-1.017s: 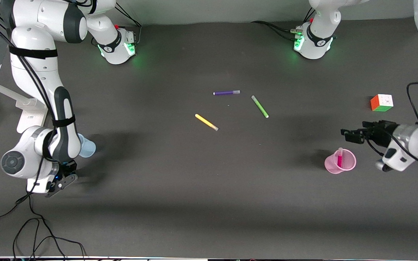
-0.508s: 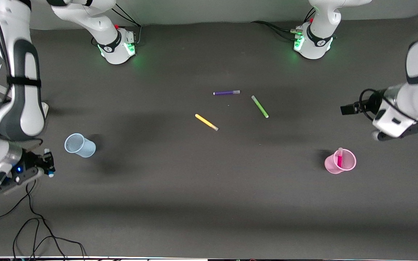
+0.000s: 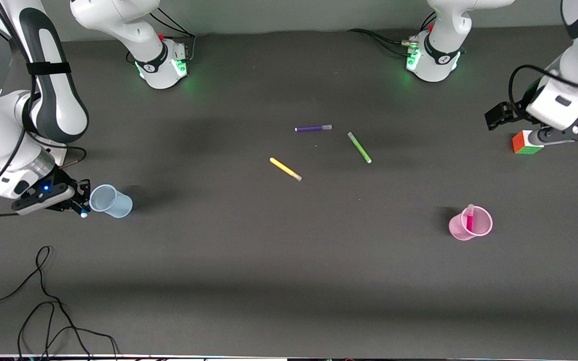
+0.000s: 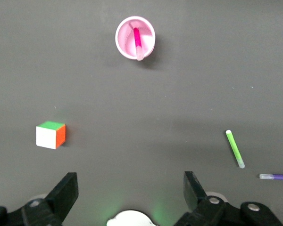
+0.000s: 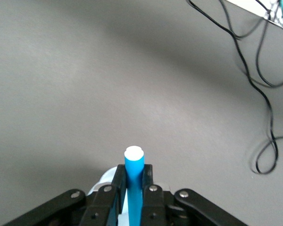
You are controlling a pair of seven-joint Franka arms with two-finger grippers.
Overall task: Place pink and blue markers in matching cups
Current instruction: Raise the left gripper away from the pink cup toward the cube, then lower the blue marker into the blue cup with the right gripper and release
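The pale blue cup [image 3: 116, 203] stands upright toward the right arm's end of the table. My right gripper [image 3: 80, 204] is right beside its rim, shut on the cyan-blue marker [image 5: 133, 181], whose white end shows in the front view [image 3: 84, 215]. The pink cup [image 3: 462, 226] stands toward the left arm's end, with the magenta-pink marker [image 3: 470, 219] upright in it. In the left wrist view the pink cup [image 4: 127, 40] and its marker [image 4: 137, 40] show from above. My left gripper [image 3: 495, 117] is open and empty, up over the table beside the colour cube; its jaws stand wide apart [image 4: 130, 190].
A colour cube [image 3: 527, 143] sits under the left hand. Purple [image 3: 313, 128], green [image 3: 359, 147] and yellow [image 3: 285, 169] pens lie mid-table. Cables [image 3: 43, 311] trail at the table's near edge by the right arm's end.
My right gripper has swung with the blue marker from the near side of the blue cup to beside its rim. My left gripper has drawn away from the pink cup to over the cube.
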